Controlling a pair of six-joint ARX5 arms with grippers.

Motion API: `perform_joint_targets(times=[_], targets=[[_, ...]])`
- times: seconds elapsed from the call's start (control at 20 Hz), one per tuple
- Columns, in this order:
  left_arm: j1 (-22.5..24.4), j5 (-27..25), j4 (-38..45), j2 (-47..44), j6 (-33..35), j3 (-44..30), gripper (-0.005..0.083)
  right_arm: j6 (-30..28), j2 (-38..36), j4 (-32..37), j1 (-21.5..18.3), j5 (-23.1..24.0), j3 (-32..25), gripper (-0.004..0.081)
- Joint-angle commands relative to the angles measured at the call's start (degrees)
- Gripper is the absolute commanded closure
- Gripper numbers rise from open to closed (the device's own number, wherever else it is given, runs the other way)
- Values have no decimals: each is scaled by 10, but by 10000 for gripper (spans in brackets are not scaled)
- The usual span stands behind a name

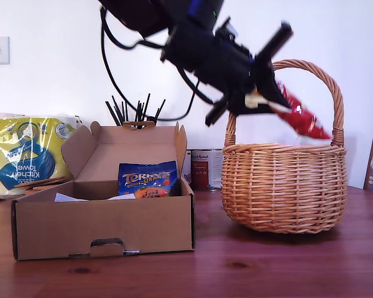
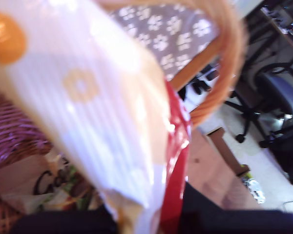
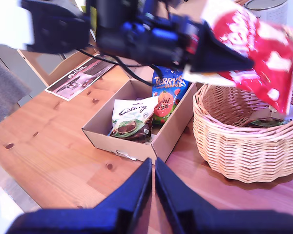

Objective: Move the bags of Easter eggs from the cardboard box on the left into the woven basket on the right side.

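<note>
My first gripper (image 1: 264,99) clamps the red-and-white bag (image 1: 304,117) above the woven basket (image 1: 285,186) (exterior view's right); my second gripper (image 3: 152,183), jaws together, holds nothing.

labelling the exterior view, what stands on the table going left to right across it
Kitchen towel pack → cardboard box holding the blue Terry's bag → tin → woven basket, with my first gripper holding the red-and-white bag above it.
</note>
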Motion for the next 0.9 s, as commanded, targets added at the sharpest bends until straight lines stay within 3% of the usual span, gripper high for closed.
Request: perform_joint_targets(times=[0.0,0.1,0.35,0.6,0.85], targets=[[-2,-24,-1,13,-3,2,756,-2,-1,5,2,-4,-1,782],[-5,-61,-1,13,-3,3,672,-2,-1,5,2,-4,-1,782],[-6,-60,-1,13,-3,5,462,-2,-1,5,2,-4,-1,782],[-9,-62,-16,11,-2,17,469,-4,-1,5,2,-4,-1,782],[-7,-62,-148,8,44,84,469,-6,-1,5,2,-4,-1,782]])
